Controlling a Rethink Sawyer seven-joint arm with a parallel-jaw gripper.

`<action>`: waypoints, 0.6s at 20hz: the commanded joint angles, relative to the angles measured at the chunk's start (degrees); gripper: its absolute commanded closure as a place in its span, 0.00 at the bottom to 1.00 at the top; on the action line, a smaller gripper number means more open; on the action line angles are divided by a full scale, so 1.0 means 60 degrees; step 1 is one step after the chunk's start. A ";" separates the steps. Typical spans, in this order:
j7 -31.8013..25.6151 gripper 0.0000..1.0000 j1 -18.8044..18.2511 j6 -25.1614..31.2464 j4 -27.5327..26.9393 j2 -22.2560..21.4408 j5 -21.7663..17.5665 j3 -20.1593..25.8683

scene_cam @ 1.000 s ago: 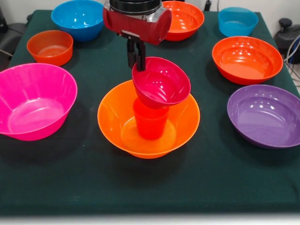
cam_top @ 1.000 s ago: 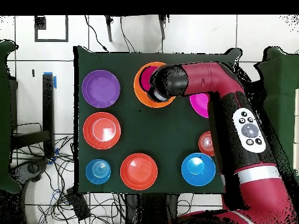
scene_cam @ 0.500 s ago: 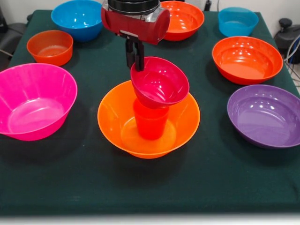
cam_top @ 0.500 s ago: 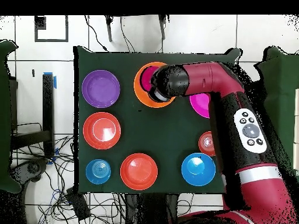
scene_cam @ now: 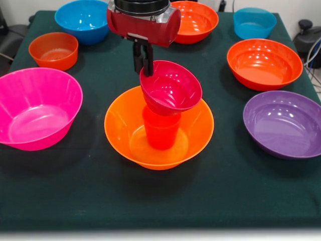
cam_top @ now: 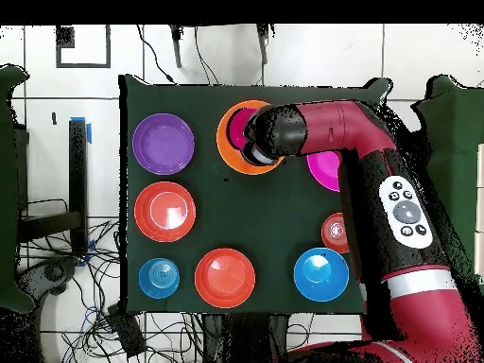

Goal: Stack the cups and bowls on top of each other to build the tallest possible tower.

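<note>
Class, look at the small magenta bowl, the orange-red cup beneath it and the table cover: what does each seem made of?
Magenta bowl: apparently glossy plastic, with bright highlights. Orange-red cup: likely translucent plastic, glowing evenly. Table cover: probably dark green cloth, matte, without reflections.

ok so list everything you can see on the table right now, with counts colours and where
flared bowl: 1, yellow-orange, table centre, base of the stack
tumbler: 1, orange-red, upright inside the flared bowl
small bowl: 1, magenta, held tilted above the tumbler
large bowl: 1, pink, left side in the front view
purple bowl: 1, right side, near
orange-red bowls: 2, one right of centre, one at the far edge
small orange bowl: 1, far left
blue bowls: 2, far left and a smaller one far right
table cloth: 1, dark green
arm: 1, red and black
tool: 1, black, closed on the magenta bowl's far rim
</note>
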 commanded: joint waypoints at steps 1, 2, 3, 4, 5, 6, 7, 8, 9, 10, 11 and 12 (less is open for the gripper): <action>-0.2505 1.00 0.0122 0.1054 -0.0458 0.0252 -0.0202 0.0035; -0.2503 1.00 0.0116 0.1024 -0.0438 0.0246 -0.0207 0.0032; -0.2482 1.00 0.0117 0.1003 -0.0427 0.0239 -0.0215 0.0021; -0.2446 1.00 0.0119 0.0992 -0.0401 0.0227 -0.0214 0.0006; -0.2410 1.00 0.0120 0.0982 -0.0374 0.0215 -0.0213 -0.0009; -0.2361 1.00 0.0126 0.1020 -0.0388 0.0215 -0.0199 -0.0034; -0.2342 1.00 0.0133 0.1033 -0.0396 0.0216 -0.0196 -0.0042; -0.2323 1.00 0.0140 0.1047 -0.0405 0.0218 -0.0192 -0.0050; -0.2304 0.00 0.0146 0.1060 -0.0414 0.0220 -0.0189 -0.0059; -0.2284 0.00 0.0151 0.1077 -0.0407 0.0222 -0.0173 -0.0062; -0.2286 0.00 0.0153 0.1068 -0.0405 0.0220 -0.0181 -0.0063; -0.2283 0.00 0.0154 0.1026 -0.0394 0.0209 -0.0201 -0.0065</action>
